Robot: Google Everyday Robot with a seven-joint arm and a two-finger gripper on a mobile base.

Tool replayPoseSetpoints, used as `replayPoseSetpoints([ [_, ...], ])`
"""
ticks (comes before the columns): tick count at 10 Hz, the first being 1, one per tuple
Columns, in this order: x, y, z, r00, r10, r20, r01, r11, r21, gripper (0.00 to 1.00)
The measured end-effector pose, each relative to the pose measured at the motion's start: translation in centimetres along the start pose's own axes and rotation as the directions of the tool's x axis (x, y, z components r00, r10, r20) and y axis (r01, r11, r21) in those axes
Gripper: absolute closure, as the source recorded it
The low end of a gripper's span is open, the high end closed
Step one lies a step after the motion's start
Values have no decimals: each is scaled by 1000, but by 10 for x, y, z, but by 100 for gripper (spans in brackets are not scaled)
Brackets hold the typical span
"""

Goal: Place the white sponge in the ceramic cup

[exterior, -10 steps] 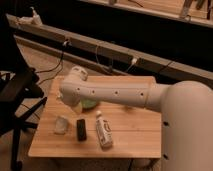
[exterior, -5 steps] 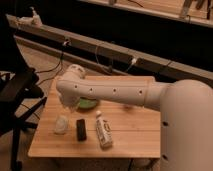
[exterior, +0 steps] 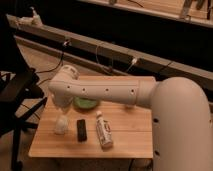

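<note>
My gripper (exterior: 61,106) hangs down from the white arm's wrist over the left part of the wooden table (exterior: 130,142). Straight below it, close to it, stands a small whitish thing (exterior: 61,126) near the table's front left. I cannot tell whether this is the ceramic cup, the white sponge, or one on the other. No second whitish block or cup shows apart from it. Whether the gripper touches it is not clear.
A green bowl (exterior: 86,104) sits just right of the gripper, partly behind the arm. A black bar (exterior: 81,129) and a white labelled bottle (exterior: 103,131) lie to the right of the whitish thing. A black office chair (exterior: 17,95) stands left of the table. A rail with cables runs behind.
The arm's wrist has shifted a little to the left, from over the bowl towards the whitish thing. The things on the table have not moved.
</note>
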Motion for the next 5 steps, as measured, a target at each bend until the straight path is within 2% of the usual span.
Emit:
replayPoseSetpoints([
  [1, 2, 4, 0, 1000, -3, 0, 3, 1000, -1, 47],
  [2, 3, 4, 3, 1000, -13, 19, 13, 1000, 2, 36],
  [3, 2, 5, 14, 999, -19, 47, 19, 1000, -11, 25],
  [5, -1, 9, 37, 995, -15, 99, 17, 1000, -21, 20],
])
